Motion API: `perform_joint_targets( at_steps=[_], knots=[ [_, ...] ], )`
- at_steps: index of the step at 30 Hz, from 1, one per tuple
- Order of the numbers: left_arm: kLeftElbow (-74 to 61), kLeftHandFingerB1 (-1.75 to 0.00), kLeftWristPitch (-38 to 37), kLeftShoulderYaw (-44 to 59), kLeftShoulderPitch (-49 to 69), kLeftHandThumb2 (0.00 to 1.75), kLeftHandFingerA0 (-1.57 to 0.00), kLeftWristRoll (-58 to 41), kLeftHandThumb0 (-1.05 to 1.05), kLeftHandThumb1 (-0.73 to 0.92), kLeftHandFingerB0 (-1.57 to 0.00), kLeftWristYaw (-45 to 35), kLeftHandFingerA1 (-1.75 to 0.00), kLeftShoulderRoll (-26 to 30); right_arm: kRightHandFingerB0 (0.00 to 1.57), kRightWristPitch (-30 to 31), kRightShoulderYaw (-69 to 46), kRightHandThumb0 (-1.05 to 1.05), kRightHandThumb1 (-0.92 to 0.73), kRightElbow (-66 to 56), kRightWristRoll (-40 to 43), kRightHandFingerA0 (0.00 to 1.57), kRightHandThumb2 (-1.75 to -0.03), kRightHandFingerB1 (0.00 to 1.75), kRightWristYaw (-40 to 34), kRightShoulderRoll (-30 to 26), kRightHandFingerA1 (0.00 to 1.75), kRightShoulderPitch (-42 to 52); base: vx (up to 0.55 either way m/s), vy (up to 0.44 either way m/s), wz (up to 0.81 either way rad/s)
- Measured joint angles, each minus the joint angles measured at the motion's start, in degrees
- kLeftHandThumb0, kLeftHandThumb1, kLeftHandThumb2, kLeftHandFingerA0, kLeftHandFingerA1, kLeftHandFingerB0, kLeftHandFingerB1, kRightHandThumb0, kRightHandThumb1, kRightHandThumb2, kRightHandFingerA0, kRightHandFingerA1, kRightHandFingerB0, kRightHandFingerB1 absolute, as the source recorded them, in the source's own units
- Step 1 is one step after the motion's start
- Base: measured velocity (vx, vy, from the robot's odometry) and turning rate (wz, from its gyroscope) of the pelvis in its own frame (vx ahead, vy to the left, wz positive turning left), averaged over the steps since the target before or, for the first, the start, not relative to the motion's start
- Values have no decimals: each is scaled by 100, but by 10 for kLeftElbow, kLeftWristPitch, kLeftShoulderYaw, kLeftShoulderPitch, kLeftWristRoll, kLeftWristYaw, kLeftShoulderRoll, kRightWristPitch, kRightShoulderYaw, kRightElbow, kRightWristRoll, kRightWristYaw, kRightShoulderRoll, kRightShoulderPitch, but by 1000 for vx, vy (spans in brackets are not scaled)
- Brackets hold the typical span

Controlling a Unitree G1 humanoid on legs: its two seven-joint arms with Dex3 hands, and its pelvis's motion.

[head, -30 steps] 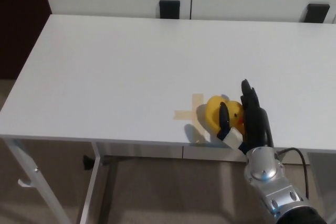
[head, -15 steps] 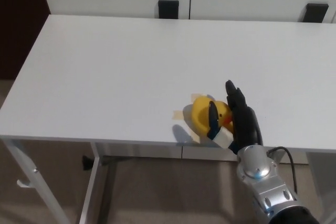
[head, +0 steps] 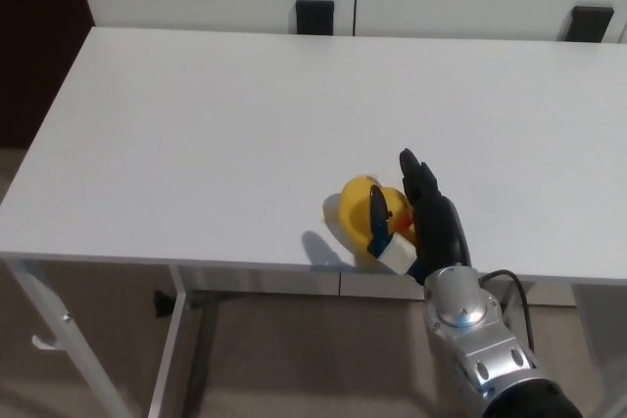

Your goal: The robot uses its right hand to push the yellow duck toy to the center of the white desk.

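White tabletop (head: 196,124), near edge: duck (head: 361,212) touching right hand (head: 421,227). Hand spread, cupping duck's right side, gripping nothing. Likely light, hollow, slides easily; push low on body.

duck toy (head: 359,210) on desk (head: 216,134) near front edge, right hand (head: 419,225) touching its right

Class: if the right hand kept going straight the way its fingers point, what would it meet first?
Only bare desk, apparently: the right hand points toward the far edge, with the duck beside it, not ahead.
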Motion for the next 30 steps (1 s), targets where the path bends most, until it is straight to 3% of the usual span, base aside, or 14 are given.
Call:
perform_joint_targets(
  at_steps=[1, 9, 18, 21, 22, 24, 25, 27, 28, 29, 30],
  knots=[
    [0, -116, 0, 0, 0, 100, -129, 0, 11, 5, -126, 0, -119, 0, 0, 0, -1, -95, -92, 0, 0, 0, -100, 0, 0, 0, 0, 0, 0, 0, 0],
    [0, -118, 0, -3, 0, 101, -131, 1, 9, 6, -128, 0, -120, 0, 0, 22, 22, -100, -92, -14, -33, 0, -97, 0, -26, -41, 0, 3, 0, 0, 0],
    [2, -115, 0, -4, 2, 102, -129, 1, 10, 7, -124, 1, -118, 0, 0, 73, 27, -103, -92, -84, -87, 0, -96, 0, -74, -132, 0, 32, 0, 0, 0],
    [3, -115, 0, -6, 1, 103, -127, 2, 9, 8, -124, 2, -118, 0, 0, 75, 15, -102, -92, -150, -101, 0, -99, 0, -75, -194, 0, 68, 0, 0, 0],
    [3, -108, 0, -7, 1, 175, -126, 3, 46, -12, -125, 2, -111, 0, 0, 75, 12, -98, -92, -160, -103, 0, -95, 0, -75, -204, 0, 73, 0, 0, 0],
    [4, -108, 0, -7, -1, 175, -126, 3, 46, -12, -125, 2, -111, 0, 0, 72, -10, -98, -92, -216, -103, 0, -95, 0, -61, -254, 0, 111, 0, 0, 0],
    [5, -117, 0, -7, -1, 103, -129, 3, 9, 9, -126, 2, -119, 0, 0, 70, -27, -100, -92, -239, -99, 0, -94, 0, -51, -276, 0, 128, 0, 0, 0],
    [5, -117, 0, -7, -1, 103, -129, 3, 9, 9, -126, 2, -119, 0, 0, 69, -41, -100, -92, -253, -94, 0, -94, 0, -43, -289, 0, 139, 0, 0, 0],
    [5, -106, 0, -7, 0, 175, -131, 3, 55, -18, -131, 2, -107, 0, 0, 68, -53, -101, -92, -265, -89, 0, -82, 0, -35, -301, 0, 149, 0, 0, 0],
    [5, -106, 0, -7, 0, 175, -131, 3, 55, -18, -131, 2, -107, 0, 0, 68, -53, -101, -92, -265, -89, 0, -82, 0, -35, -301, 0, 149, 0, 0, 0],
    [6, -116, 0, -6, -2, 102, -129, 2, 9, 7, -125, 1, -119, 2, 0, 56, -111, -105, -87, -293, -60, 0, -123, 22, -2, -344, 30, 195, 0, 0, 0]
  ],
)
